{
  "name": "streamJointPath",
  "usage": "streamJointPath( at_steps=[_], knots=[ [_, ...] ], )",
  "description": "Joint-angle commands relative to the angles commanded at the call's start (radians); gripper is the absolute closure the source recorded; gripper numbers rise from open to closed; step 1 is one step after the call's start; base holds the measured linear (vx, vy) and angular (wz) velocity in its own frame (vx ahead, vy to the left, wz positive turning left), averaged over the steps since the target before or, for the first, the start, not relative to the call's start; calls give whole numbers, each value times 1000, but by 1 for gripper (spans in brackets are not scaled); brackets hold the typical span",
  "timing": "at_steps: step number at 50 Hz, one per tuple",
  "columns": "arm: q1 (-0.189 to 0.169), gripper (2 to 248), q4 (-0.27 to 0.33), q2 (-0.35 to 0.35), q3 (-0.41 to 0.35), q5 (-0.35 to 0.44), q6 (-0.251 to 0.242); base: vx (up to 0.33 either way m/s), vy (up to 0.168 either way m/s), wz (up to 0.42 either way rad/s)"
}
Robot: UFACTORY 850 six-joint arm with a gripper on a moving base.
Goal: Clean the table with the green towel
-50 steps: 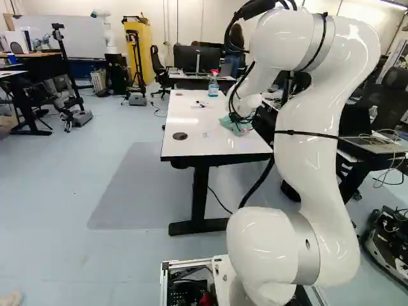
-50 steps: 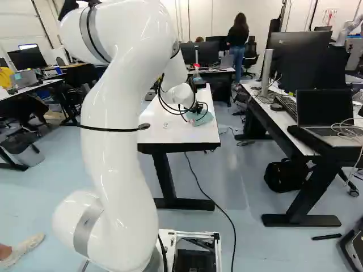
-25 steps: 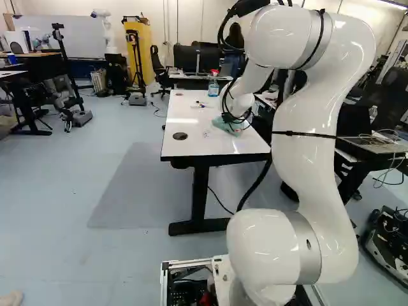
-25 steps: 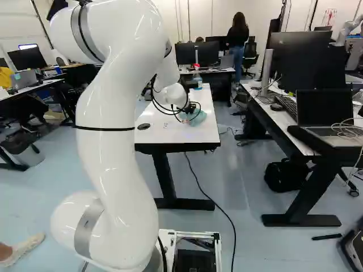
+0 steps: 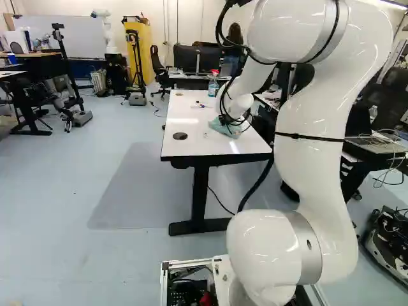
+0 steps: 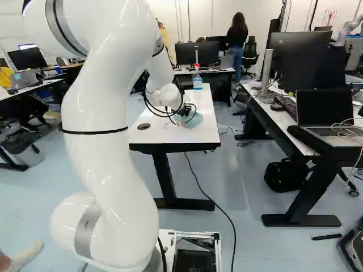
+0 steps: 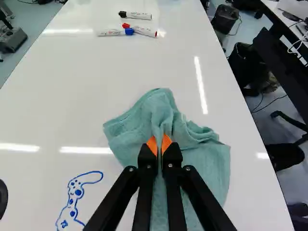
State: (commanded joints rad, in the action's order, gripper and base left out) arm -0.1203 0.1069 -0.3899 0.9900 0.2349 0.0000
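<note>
In the right base view my gripper (image 6: 182,111) is low over the white table (image 6: 164,135), with the green towel (image 6: 194,121) under and around its tip. From the wrist, both orange pads of the gripper (image 7: 159,146) pinch a raised fold of the towel (image 7: 206,161); the rest of the cloth lies bunched and spread on the tabletop. A blue line drawing (image 7: 76,195) marks the white surface beside the towel. Ahead of the gripper, well clear of the cloth, lie a black-capped marker (image 7: 139,16), a blue-capped one (image 7: 111,32) and a red-capped one (image 7: 146,32).
A spray bottle (image 6: 197,80) stands at the table's far end. A round dark cable port (image 5: 180,136) sits near the close left edge. Right of the table, a black desk (image 6: 317,148) carries a laptop and monitor. Another robot (image 5: 107,32) stands at the far left.
The arm has swung left in both base views, carrying the gripper and towel across the tabletop toward its left side and slightly nearer. The base has stayed put.
</note>
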Motion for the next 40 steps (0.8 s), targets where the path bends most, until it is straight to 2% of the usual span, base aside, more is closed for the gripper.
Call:
streamJointPath(
  at_steps=[11,24,40],
  knots=[
    [-8,220,0,46,-57,0,0,0,0,0],
    [-35,220,0,89,-110,0,0,0,0,0],
    [-82,220,0,98,-121,0,0,0,0,0]
  ],
)
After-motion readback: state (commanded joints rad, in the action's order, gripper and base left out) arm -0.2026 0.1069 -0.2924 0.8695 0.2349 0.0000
